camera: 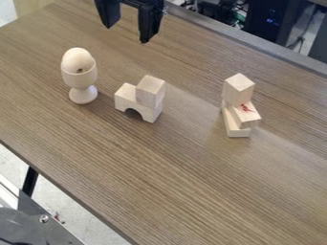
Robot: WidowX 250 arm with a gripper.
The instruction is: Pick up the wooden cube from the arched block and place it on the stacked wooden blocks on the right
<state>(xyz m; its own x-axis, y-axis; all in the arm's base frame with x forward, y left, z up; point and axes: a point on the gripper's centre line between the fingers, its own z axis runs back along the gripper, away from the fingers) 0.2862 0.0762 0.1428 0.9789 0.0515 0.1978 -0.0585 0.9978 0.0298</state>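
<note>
Camera view — cupped egg (76,61) beside stacked blocks (150,91)

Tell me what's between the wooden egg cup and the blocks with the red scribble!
In the camera view, an arch block with a little block on top sits between the egg cup and the scribbled blocks.

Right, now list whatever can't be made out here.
All in the camera view:
Gripper: upper part, cut off by the top edge.
Egg: lower end, hidden inside the cup.
Bottom block: much of its top, hidden by the block with the red mark.
Red mark: what it depicts, too small to tell.
</note>
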